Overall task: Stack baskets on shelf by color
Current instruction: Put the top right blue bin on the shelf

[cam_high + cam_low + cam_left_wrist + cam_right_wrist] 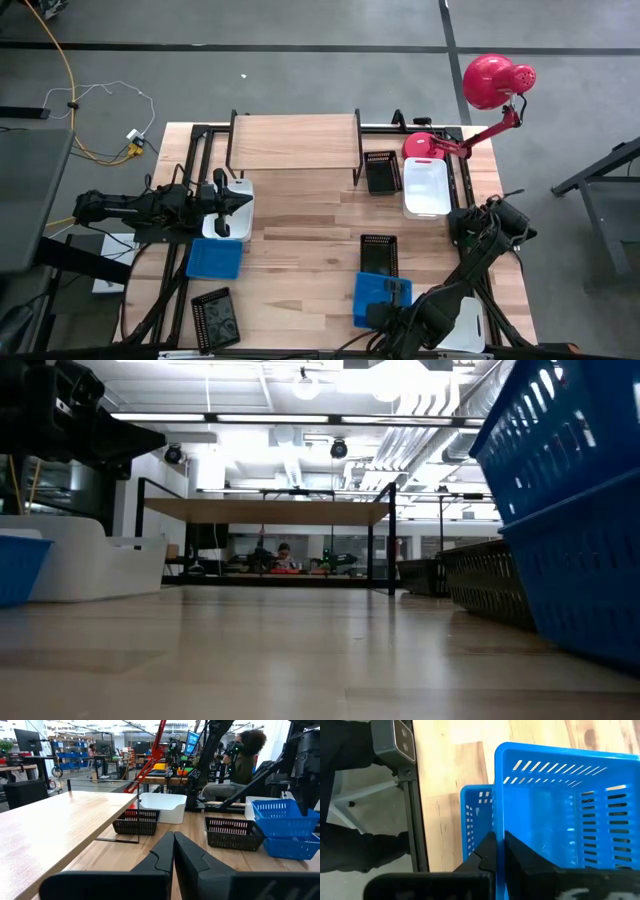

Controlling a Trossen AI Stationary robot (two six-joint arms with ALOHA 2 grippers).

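High view: the shelf [294,142] stands bare at the desk's [300,240] far edge. Baskets lie scattered: a black one [381,171] and a white one [426,187] right of the shelf beside the lamp [497,82]; a white one [238,199] under the left end effector [221,200]; a blue one [214,258] and a black one [215,316] near the front left; a black one [378,254] at centre. The right end effector [392,300] sits at a blue basket [381,298] at the front.

Low view: that blue basket [570,510] appears tilted, raised wholly off the desk above a second blue one.

Left wrist view: the left end effector's fingers [161,856] are pressed together, holding nothing.

Right wrist view: the right fingers [487,851] pinch the wall of the upper blue basket [560,820], which is held above the second blue one [477,815].

Handling, as a judgement: the baskets look light, thin-walled and slightly flexible; the slotted rim offers the surest hold, though a one-sided grip lets the basket tilt.
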